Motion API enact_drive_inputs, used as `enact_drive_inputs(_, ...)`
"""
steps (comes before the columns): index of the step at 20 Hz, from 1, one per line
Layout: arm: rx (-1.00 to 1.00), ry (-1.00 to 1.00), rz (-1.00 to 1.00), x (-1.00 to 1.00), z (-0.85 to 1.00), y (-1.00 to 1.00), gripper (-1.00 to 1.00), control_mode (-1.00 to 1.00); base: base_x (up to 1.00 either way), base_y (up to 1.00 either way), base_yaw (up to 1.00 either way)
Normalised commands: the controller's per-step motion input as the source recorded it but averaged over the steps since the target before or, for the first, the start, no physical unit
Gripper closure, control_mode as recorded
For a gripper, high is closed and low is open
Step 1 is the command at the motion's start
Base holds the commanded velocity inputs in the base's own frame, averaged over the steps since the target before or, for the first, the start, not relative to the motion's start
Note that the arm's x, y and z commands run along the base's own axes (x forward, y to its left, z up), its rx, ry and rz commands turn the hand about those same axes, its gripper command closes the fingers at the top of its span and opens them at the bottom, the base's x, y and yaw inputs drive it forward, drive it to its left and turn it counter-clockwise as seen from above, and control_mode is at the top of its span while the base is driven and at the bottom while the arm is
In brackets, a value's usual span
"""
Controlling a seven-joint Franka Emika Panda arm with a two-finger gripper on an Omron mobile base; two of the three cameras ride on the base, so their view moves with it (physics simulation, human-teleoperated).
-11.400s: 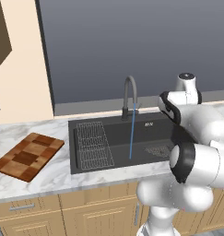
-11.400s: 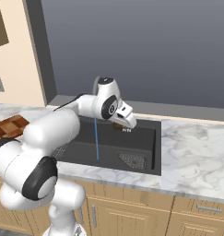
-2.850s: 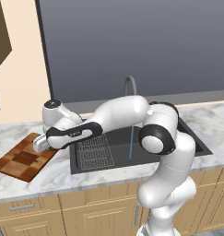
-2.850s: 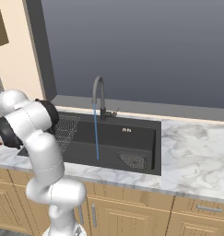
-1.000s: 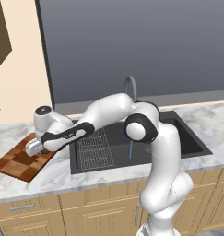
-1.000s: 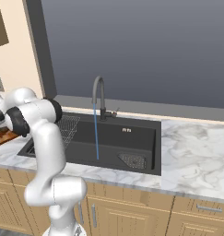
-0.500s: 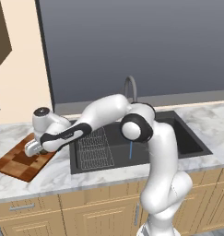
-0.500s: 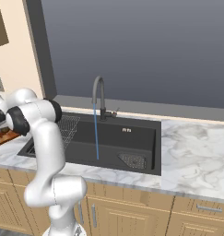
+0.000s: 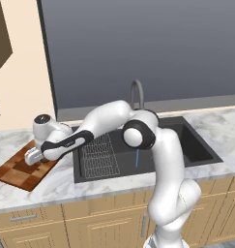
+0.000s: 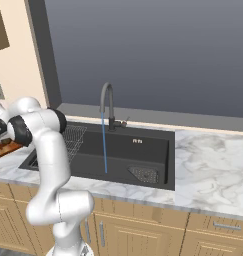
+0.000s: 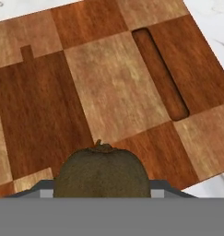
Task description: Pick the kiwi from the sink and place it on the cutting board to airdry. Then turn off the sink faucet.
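Sink point(image 9: 196, 147) sits right of your outstretched arm, tap point(image 10: 107, 104) running water. Board point(image 11: 104, 87) lies under your gripper point(image 9: 33, 156), whose jaws stand partly apart, apparently gripping the kiwi point(image 11: 102, 171) just above the wood.

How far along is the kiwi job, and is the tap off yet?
Done: the kiwi is out of the sink. In hand: the fingers hold it over the cutting board, with the gripper low above the wood; whether it touches cannot be told. Left: release it there, then shut the sink faucet, since a blue water stream runs.
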Motion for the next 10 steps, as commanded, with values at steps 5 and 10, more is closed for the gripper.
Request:
enact_drive_inputs(5,0.0,0.0,0.0,0.09,-0.09,0.07,1.0,-1.0,0.0,0.0,0.0)
enact_drive_inputs(10,0.0,0.0,0.0,0.06,-0.09,0.06,1.0,-1.0,0.0,0.0,0.0)
